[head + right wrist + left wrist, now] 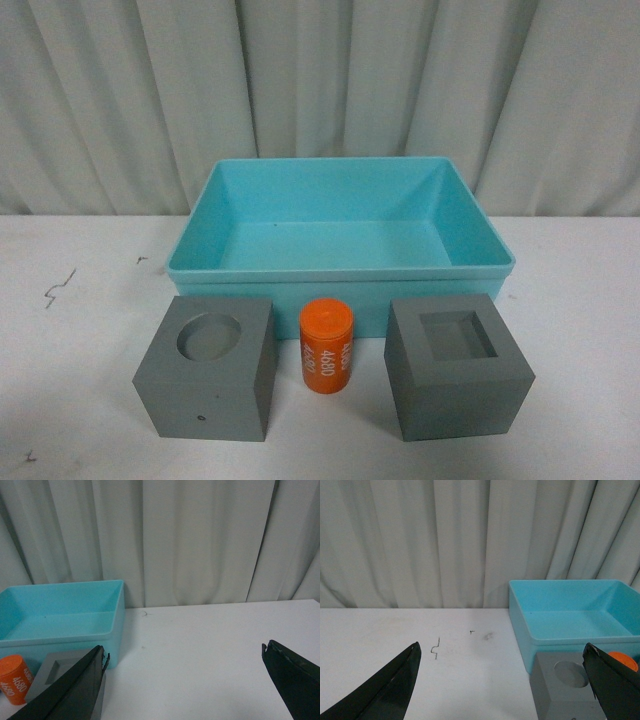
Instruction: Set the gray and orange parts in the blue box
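In the front view the turquoise box [340, 268] stands empty at the table's middle. In front of it, left to right: a gray cube with a round recess [210, 368], the orange "4680" cylinder [327, 346], a gray cube with a square recess [458, 366]. Neither arm shows there. My left gripper [502, 652] is open and empty, over bare table left of the round-recess cube [567, 687]; the box [572, 612] and cylinder [623, 660] show too. My right gripper [183, 655] is open and empty, right of the square-recess cube [62, 667], cylinder [14, 679] and box [60, 615].
A white table [70, 380] with small dark scuff marks [58, 287] on the left side. A pale pleated curtain [320, 90] hangs right behind the box.
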`<act>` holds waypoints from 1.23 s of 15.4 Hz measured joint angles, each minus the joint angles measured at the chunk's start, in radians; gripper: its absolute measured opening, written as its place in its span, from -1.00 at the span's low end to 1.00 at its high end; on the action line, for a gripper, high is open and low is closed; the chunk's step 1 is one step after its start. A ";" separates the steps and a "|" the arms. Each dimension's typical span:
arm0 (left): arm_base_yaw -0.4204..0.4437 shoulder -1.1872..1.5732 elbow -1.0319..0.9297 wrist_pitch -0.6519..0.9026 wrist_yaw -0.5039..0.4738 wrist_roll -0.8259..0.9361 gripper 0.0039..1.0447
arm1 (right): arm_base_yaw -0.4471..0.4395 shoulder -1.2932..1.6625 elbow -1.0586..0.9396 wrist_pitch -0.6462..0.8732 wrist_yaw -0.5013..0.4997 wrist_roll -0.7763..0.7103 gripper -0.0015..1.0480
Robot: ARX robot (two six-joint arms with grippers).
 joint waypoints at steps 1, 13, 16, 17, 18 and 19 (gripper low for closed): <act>0.000 0.000 0.000 0.000 0.000 0.000 0.88 | 0.000 0.000 0.000 0.000 0.000 0.000 0.87; 0.000 0.000 0.000 0.000 0.000 0.000 0.88 | 0.000 0.000 0.000 0.000 0.000 0.000 0.87; 0.000 0.000 0.000 0.000 0.000 0.000 0.88 | 0.000 0.000 0.000 0.000 0.000 0.000 0.87; 0.000 0.000 0.000 0.000 0.000 0.000 0.88 | 0.000 0.000 0.000 0.000 0.000 0.000 0.87; 0.000 0.000 0.000 0.000 0.000 0.000 0.88 | 0.000 0.000 0.000 0.000 0.000 0.000 0.87; 0.000 0.000 0.000 0.000 0.000 0.000 0.88 | 0.000 0.000 0.000 0.000 0.000 0.000 0.87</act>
